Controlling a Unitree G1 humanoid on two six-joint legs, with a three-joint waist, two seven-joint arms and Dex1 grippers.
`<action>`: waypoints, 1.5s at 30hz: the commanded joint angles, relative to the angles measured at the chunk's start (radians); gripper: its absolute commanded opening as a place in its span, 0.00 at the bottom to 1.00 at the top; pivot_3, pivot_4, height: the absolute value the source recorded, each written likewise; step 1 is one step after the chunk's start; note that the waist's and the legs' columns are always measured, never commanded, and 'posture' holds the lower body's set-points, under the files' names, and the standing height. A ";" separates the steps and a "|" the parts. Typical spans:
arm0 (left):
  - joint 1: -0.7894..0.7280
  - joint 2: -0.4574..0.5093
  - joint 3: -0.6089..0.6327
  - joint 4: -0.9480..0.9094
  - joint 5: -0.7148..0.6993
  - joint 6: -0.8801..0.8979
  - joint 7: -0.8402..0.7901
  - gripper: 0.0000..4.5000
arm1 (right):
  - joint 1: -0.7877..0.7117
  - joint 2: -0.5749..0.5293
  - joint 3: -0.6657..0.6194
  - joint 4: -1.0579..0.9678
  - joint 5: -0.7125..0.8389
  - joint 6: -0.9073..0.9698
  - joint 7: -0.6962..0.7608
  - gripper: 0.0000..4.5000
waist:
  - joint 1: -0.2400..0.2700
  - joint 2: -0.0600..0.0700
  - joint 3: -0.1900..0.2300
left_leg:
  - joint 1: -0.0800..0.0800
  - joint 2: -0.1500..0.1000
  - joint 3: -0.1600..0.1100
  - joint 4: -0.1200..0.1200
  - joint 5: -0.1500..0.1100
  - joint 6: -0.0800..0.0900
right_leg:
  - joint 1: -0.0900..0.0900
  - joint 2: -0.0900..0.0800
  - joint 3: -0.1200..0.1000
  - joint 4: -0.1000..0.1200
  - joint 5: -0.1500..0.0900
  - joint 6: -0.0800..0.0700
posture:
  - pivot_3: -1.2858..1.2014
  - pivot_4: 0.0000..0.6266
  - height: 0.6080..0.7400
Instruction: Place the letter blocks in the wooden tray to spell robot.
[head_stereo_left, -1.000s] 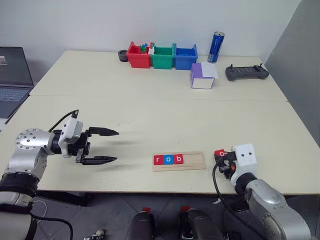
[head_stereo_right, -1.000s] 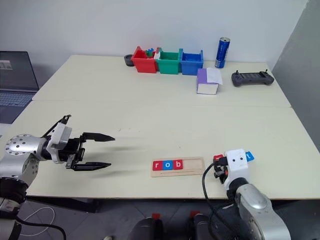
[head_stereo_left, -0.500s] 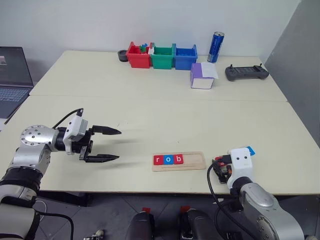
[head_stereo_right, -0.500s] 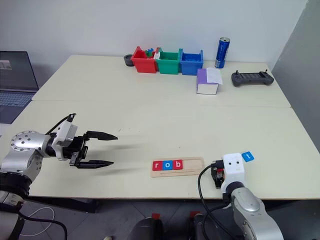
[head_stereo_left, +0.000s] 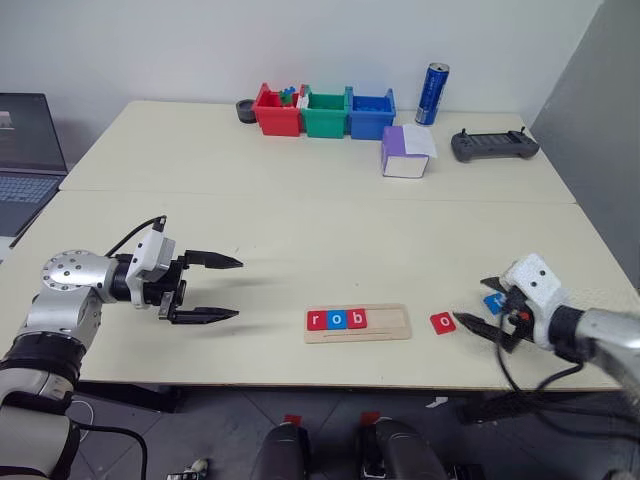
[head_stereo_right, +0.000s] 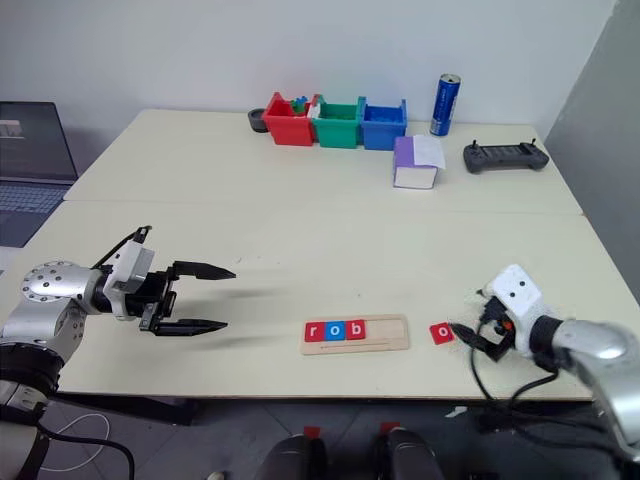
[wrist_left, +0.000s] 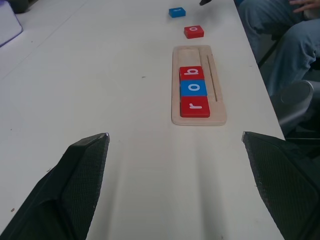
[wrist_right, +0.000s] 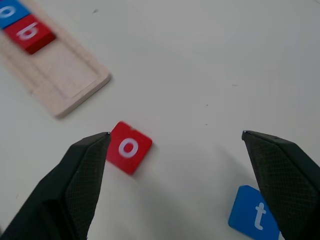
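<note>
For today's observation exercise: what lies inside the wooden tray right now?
The wooden tray holds three tiles in a row: red r, blue o, red b. The rest of it is bare wood. Whatever is beneath those tiles is covered.

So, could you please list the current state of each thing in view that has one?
wooden tray: holds r, o, b; two slots free
red o block: flat on table, beside the tray
blue t block: flat on table
left gripper: open, empty
right gripper: open, empty
</note>
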 joint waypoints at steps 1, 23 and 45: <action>0.015 0.026 0.034 -0.035 -0.024 -0.012 -0.006 1.00 | -0.140 -0.016 0.101 0.226 -0.044 -0.260 0.196 0.99 | -0.001 0.000 0.000 | 0.000 0.000 0.000 0.000 0.000 0.000 | 0.000 0.000 0.000 0.000 0.000 0.000 | 0.52 0.24 1.00; 0.207 0.080 0.192 -0.180 -0.031 0.016 -0.006 1.00 | -0.398 0.113 0.368 0.721 -0.212 -0.671 0.463 0.95 | 0.006 0.001 0.001 | 0.001 0.000 0.002 0.001 0.000 -0.001 | 0.000 -0.001 0.001 0.002 0.000 0.000 | 0.52 0.24 1.00; 0.212 0.078 0.231 -0.195 -0.005 0.040 -0.006 1.00 | -0.467 0.194 0.400 0.135 -0.127 -0.092 0.267 0.32 | 0.003 0.002 0.001 | 0.001 0.001 0.002 0.001 0.000 -0.001 | 0.000 -0.001 0.001 0.003 0.000 -0.001 | 0.52 0.24 1.00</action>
